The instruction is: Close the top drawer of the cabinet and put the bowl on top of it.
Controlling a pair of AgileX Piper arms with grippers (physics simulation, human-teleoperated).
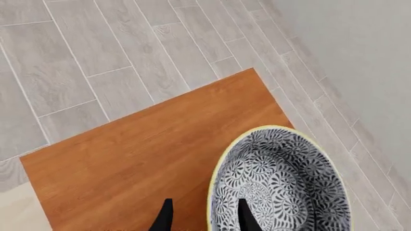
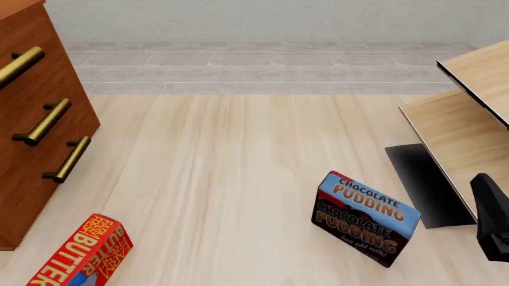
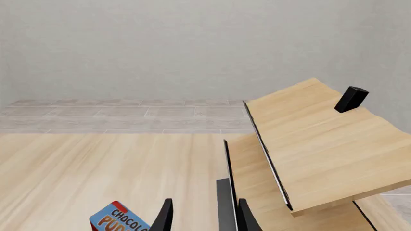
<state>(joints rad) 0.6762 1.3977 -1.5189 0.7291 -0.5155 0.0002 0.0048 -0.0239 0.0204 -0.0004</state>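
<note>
1. The bowl (image 1: 279,183) sits above the flat top of the cabinet (image 1: 147,159), with the left end effector (image 1: 204,216) open around its rim: one finger inside the patterned hollow, the other outside the cream wall.
2. The bowl lies off to the right of that end effector's centre. I cannot tell whether its base touches the wood or hangs just over it.
3. From the front, all three brass-handled drawer fronts line up; the top drawer (image 2: 20,62) looks flush, so I judge it closed.
4. The right end effector (image 3: 204,216) is well apart from the cabinet, fingers parted and empty, beside pale shelving (image 3: 308,139).
5. On the counter (image 2: 238,167), a blue box (image 2: 366,217) reads "CHOCOLATE PUDDING", and a red box (image 2: 80,253) reads "FARM FRESH BUTTER".
</note>
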